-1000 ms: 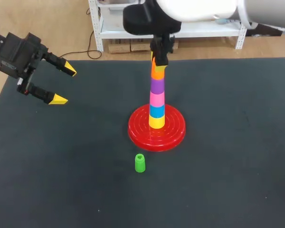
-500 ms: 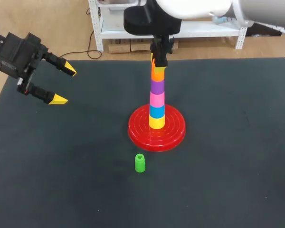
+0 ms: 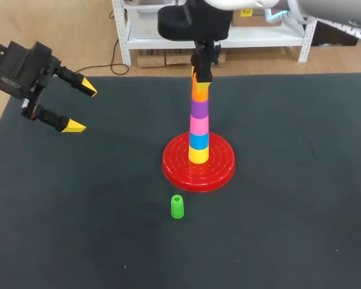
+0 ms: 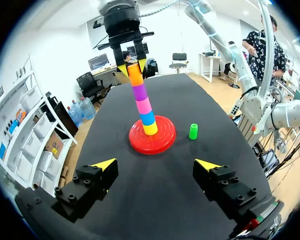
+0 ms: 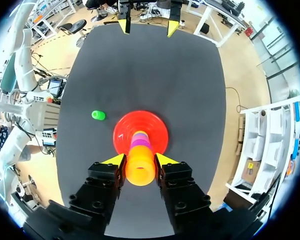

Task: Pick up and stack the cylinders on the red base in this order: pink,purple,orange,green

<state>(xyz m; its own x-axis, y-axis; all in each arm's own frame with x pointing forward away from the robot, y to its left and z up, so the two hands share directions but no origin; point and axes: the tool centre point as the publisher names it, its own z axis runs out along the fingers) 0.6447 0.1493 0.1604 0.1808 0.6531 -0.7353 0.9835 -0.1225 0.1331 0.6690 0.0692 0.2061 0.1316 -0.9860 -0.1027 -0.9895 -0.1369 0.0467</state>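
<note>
The right claw [image 3: 199,81] is gripping the orange cylinder [image 3: 200,94] atop the stack on the red base [image 3: 221,170]; the left claw [image 3: 79,107] is hanging wide open, empty; the green cylinder [image 3: 177,206] is standing on the tabletop [image 3: 289,217] nearby

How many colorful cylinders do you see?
6: yellow, blue, pink, purple and orange stacked on the red base, orange topmost in the right claw; green alone on the table.

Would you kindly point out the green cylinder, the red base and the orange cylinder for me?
green cylinder [image 3: 177,207], head view, its side.
red base [image 3: 222,165], head view, bare rim.
orange cylinder [image 5: 140,170], right wrist view, its top.
</note>
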